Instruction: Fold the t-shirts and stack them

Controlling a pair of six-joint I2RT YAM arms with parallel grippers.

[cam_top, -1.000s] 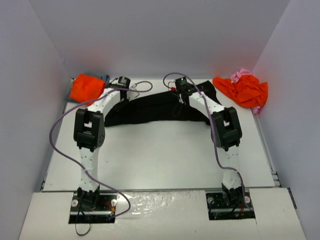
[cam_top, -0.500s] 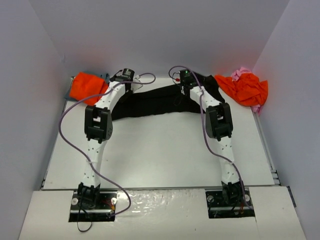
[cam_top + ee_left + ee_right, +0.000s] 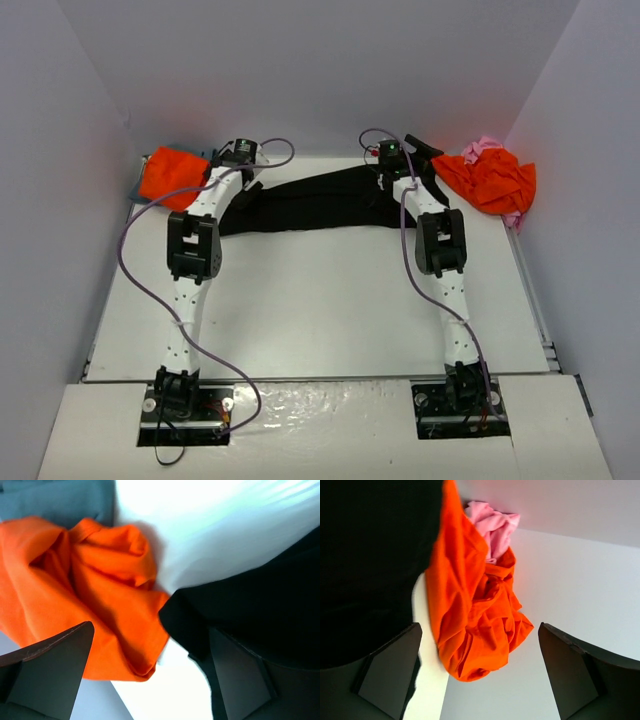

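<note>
The black t-shirt (image 3: pixel 310 200) lies as a long folded band across the far part of the table (image 3: pixel 320 300). My left gripper (image 3: pixel 150 630) hangs open over its left end (image 3: pixel 250 595), beside a crumpled orange t-shirt (image 3: pixel 75 580) that rests on a blue-grey one (image 3: pixel 60 500). My right gripper (image 3: pixel 480 625) is open above the band's right end (image 3: pixel 375 565), facing a second orange t-shirt (image 3: pixel 475 625) with a pink one (image 3: pixel 492 525) behind it. Neither gripper has cloth between its fingers. In the top view the left gripper (image 3: pixel 243 165) and right gripper (image 3: pixel 410 155) sit at the band's two ends.
White walls close in the table at the back and on both sides. The orange pile (image 3: pixel 172 175) fills the back left corner. The orange and pink pile (image 3: pixel 490 178) fills the back right corner. Purple cables loop along both arms.
Both grippers have gone from shut on the black t-shirt to open and let it go. Both arms reached farther back, carrying the band toward the rear wall.
</note>
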